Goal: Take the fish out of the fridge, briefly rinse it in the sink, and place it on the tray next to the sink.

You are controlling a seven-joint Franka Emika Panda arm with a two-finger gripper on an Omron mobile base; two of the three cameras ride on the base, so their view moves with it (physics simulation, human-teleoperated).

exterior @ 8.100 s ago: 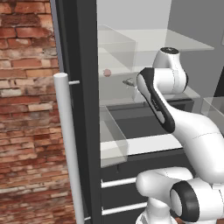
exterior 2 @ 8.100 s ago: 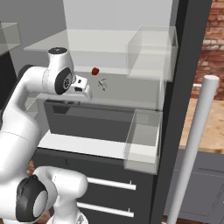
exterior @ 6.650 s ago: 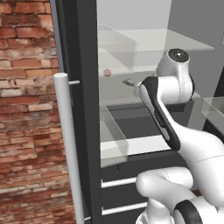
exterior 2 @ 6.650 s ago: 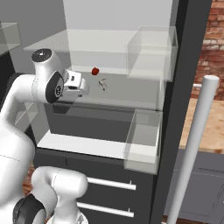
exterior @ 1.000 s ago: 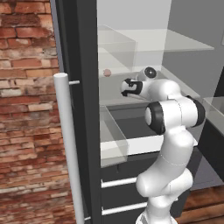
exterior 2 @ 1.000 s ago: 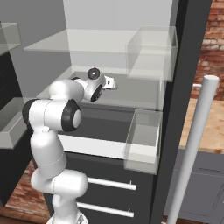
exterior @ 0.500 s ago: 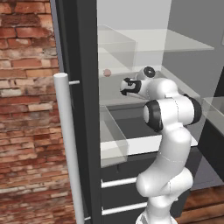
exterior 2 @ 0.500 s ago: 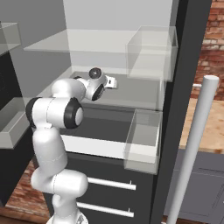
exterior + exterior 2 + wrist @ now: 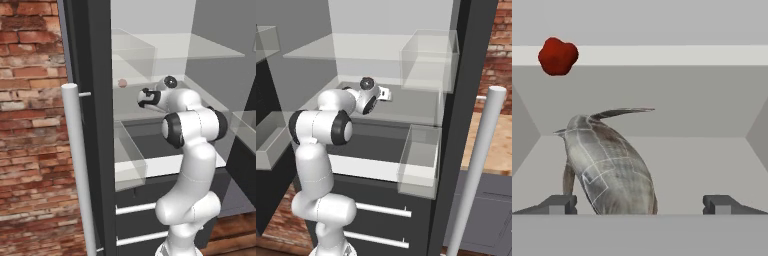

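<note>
Silver-grey fish (image 9: pixel 609 165): slim, scaled body with a thin fin, lying on the pale glass shelf (image 9: pixel 416 107) inside the tall dark-grey fridge (image 9: pixel 92 125); in my hand view it sits between my two dark finger tips, nearer the left one, untouched by either.
Gripper (image 9: pixel 640 204): mine, reaching into the fridge over that shelf; jaws spread fully apart, clamped on nothing.
Small dark-red ball (image 9: pixel 557 55): towards the shelf's back edge, well apart from the fish; it reads pale pink in the left base view.
Step in hand: as I judge it, lining up on the fish before closing.
Risk, off-centre grip: the fish lies left of the midline between my fingers, so closing now could let one finger strike first and push it sideways along the smooth glass.
Risk, slip: the body tapers and looks rounded; a pinch near the tail could squeeze it out of my hold.
Risk, collision: the shelf above and the fridge walls leave me little room; lifting steeply could knock the fish loose.
Change from earlier frames: some seconds ago my arm stood back with the hand short of the shelf; now it is stretched deep inside, just at the fish. Over the last second my hand has barely moved, and the jaws have stayed wide.
</note>
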